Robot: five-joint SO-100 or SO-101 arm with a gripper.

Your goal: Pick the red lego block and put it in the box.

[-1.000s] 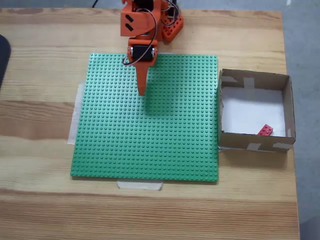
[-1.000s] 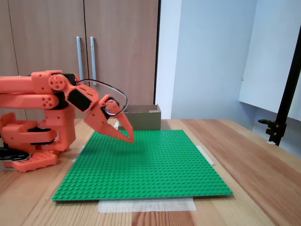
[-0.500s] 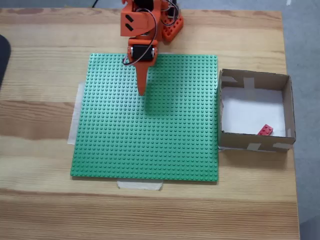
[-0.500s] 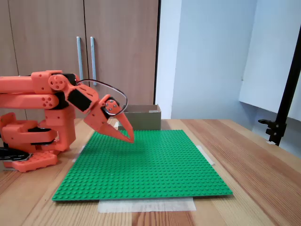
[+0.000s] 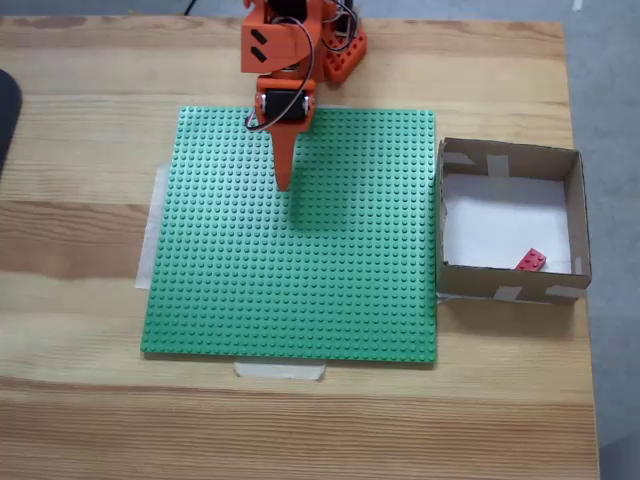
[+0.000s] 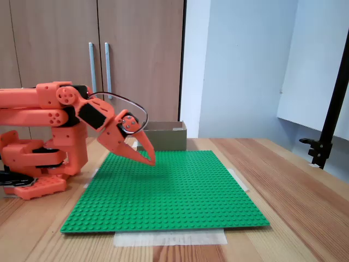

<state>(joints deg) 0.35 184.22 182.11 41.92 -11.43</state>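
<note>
Since the red lego block (image 5: pixel 531 261) already lies inside the box (image 5: pixel 510 293), tilted in the corner farthest from the arm base, well off from the claw (image 5: pixel 283 186), which hangs clenched and empty over the green baseplate (image 5: pixel 300 290), I'd guess no pick is left.

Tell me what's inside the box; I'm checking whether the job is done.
The red block lies on the box's white floor, in the corner nearest the camera in the top-down fixed view. The near wall hides a strip of floor.

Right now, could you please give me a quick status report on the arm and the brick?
Orange gripper shut, empty, above green studded baseplate. Small red lego block lying inside brown cardboard box, near corner. Nothing in the way.
</note>
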